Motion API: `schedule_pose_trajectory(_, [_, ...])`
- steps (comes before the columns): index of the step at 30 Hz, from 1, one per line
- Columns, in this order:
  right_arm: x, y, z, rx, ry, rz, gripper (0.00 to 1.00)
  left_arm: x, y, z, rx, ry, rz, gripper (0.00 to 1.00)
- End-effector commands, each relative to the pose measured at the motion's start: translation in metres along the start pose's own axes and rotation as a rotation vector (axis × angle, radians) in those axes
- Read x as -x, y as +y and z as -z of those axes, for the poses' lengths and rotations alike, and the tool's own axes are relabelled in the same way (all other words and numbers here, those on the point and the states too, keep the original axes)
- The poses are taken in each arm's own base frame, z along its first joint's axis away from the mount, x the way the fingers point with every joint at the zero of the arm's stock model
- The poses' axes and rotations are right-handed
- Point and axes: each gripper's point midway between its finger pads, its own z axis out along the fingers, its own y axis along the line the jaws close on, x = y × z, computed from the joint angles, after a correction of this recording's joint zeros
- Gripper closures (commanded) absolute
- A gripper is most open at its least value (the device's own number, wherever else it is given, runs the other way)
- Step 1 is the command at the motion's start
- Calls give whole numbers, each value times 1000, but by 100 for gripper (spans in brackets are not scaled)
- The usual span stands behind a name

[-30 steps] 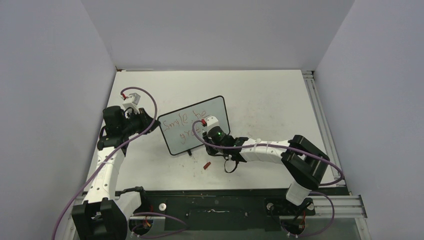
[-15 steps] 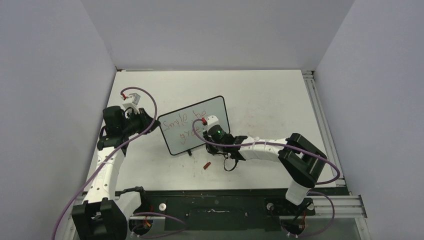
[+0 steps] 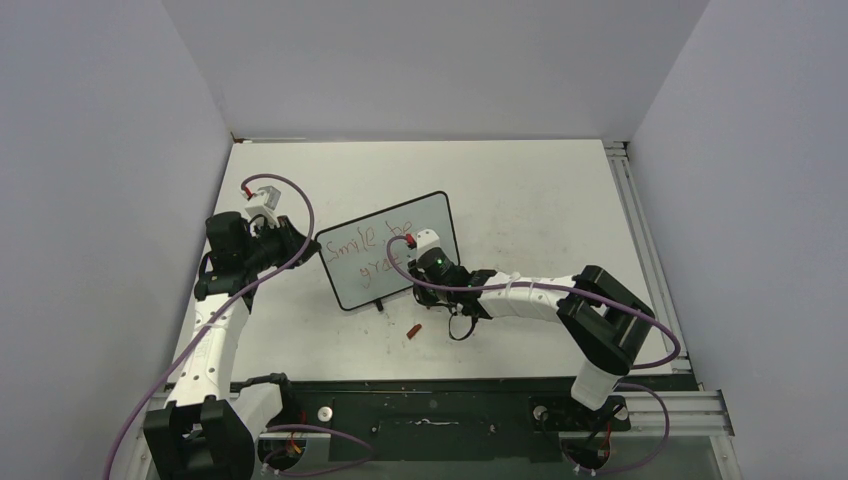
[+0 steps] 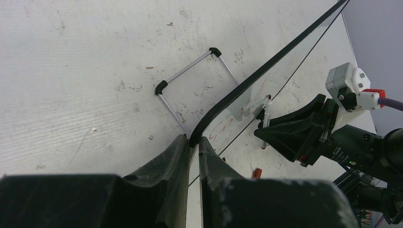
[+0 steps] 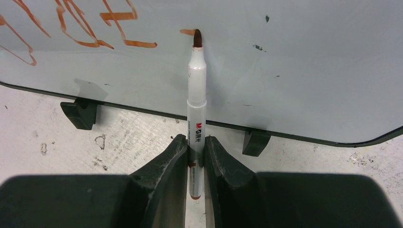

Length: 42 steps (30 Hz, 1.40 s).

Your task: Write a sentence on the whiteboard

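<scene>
V. glossy, smooth whiteboard (image 5: pixel 294 71); matt, scuffed table (image 4: pixel 95 71) (marker (image 5: pixel 196 95): plastic).

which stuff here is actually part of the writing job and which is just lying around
In use: whiteboard, held by left gripper; red sentence; marker in right gripper.
Lying about: small red cap on the table.

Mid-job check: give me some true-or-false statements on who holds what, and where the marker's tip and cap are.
1. The right gripper holds the marker. True.
2. The marker's tip is lifted clear of the whiteboard. False: the tip rests on the board's surface.
3. The left gripper is clamped on the whiteboard's edge. True.
4. The red cap is fitted on the marker. False: it lies on the table, in front of the board.
</scene>
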Motion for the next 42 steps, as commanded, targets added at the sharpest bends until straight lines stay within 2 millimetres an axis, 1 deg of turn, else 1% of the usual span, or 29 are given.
schedule_pose_trajectory(1, [31,-3,-1,-18,-70,-19,95,-1,-10,0,-33,16,-11,90])
schedule_pose_trajectory(9, [39,-1,0,-13,-83,-8,95,-1,-10,0,-33,14,-12,90])
schedule_pose_trajectory(20, [34,9,-3,29,-66,26,95,-1,-10,0,-33,14,-12,90])
schedule_pose_trajectory(26, [25,17,-5,45,-45,42,95,-1,-10,0,-34,15,-12,90])
schedule_pose_trajectory(33, [15,21,-6,48,-25,46,95,-1,-10,1,-34,14,-12,90])
schedule_pose_trajectory(36, [11,20,-6,45,-17,41,95,-1,-10,1,-35,14,-13,90])
schedule_pose_trajectory(42, [3,12,-6,11,-1,18,95,-2,-10,1,-35,15,-12,90])
